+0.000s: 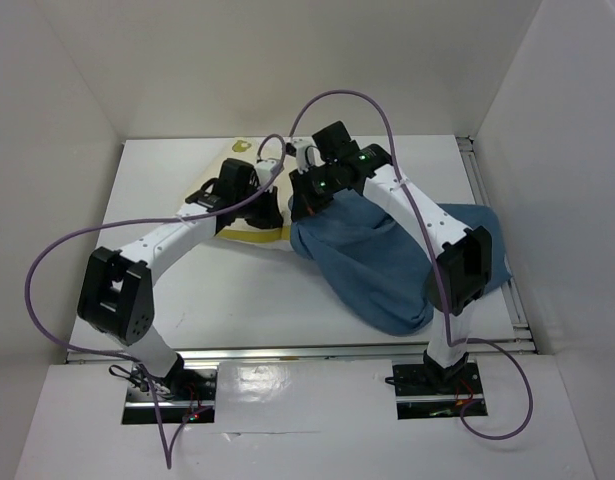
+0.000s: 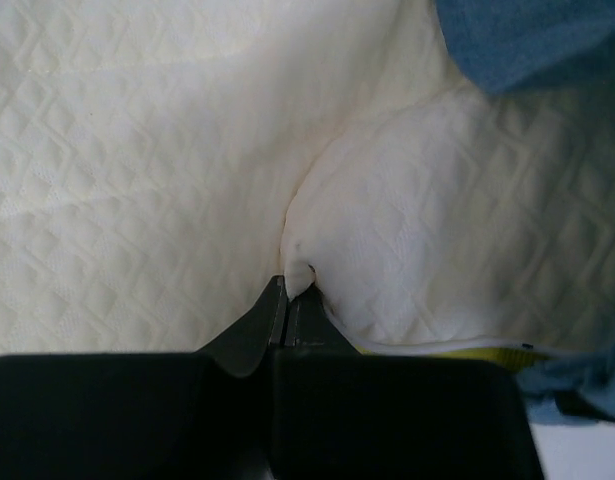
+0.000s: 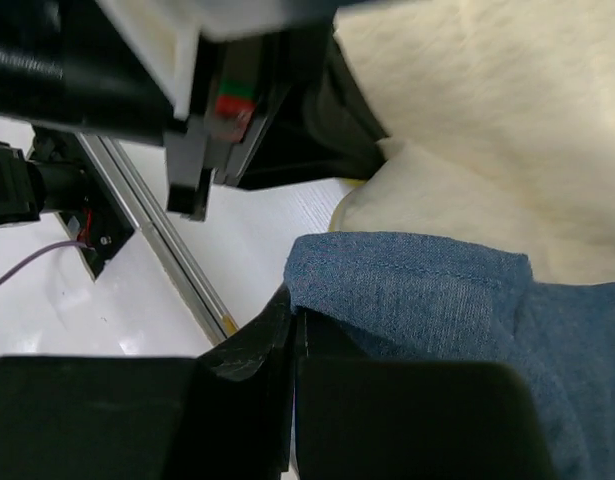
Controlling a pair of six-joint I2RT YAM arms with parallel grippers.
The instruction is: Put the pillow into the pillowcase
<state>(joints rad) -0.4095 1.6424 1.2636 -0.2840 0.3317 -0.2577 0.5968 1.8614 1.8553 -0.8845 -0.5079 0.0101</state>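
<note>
The cream-white quilted pillow (image 1: 249,236) lies at the table's back centre, mostly hidden under both arms; its yellow mark (image 1: 242,145) shows at the far corner. The dusty-blue pillowcase (image 1: 387,270) lies bunched to its right. My left gripper (image 1: 269,208) is shut on a small pinch of pillow cloth (image 2: 297,272); the pillow (image 2: 187,150) fills that view, with the yellow edge band (image 2: 457,352) low right and the pillowcase (image 2: 527,40) at top right. My right gripper (image 3: 297,312) is shut on the pillowcase's hem (image 3: 407,275), right beside the pillow (image 3: 487,100).
The white table (image 1: 187,290) has metal rails along its right edge (image 1: 492,220) and front edge (image 1: 317,352). White walls enclose the left, back and right. Purple cables (image 1: 347,95) loop over the arms. The left arm's wrist (image 3: 217,90) hangs close beside my right gripper.
</note>
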